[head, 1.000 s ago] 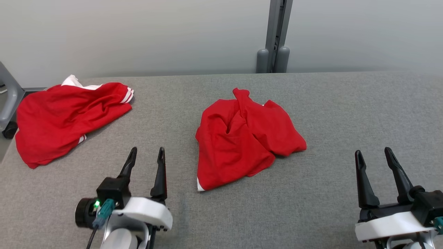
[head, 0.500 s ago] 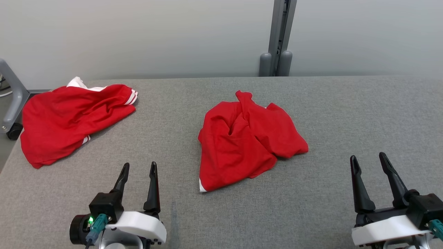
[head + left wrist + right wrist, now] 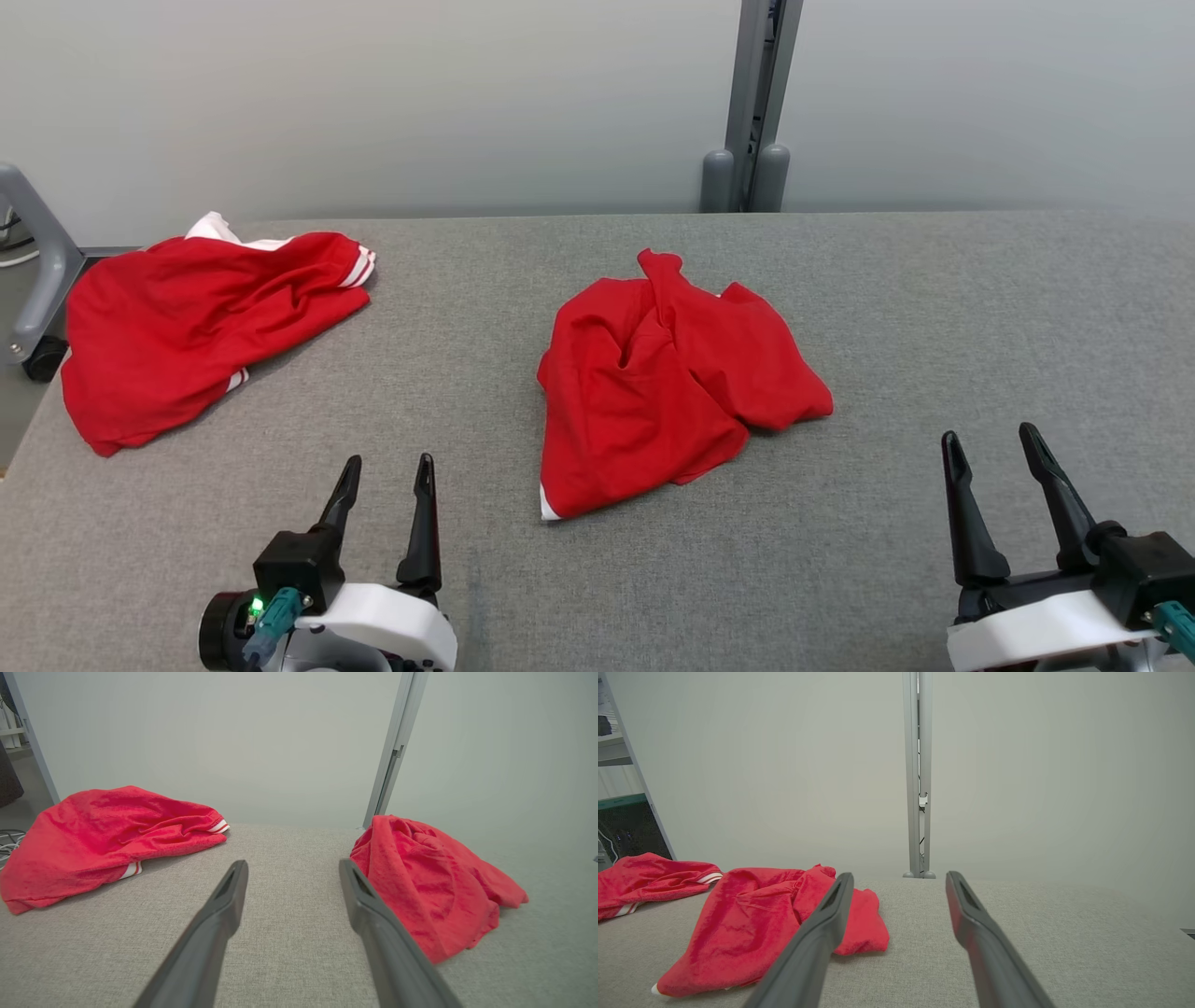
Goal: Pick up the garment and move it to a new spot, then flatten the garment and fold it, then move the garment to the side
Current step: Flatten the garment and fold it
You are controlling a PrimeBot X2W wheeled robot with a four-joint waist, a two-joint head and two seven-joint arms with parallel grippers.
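Left gripper and right gripper farther back, both spread, off garment.

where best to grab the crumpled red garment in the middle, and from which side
Probably the raised ridge of folds atop the crumpled garment, pinched from above: its edges lie flat on the table. The open left gripper sits nearer.

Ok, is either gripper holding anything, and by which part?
Nothing is held. The left gripper and right gripper are both open and empty, short of the middle red garment on the table.
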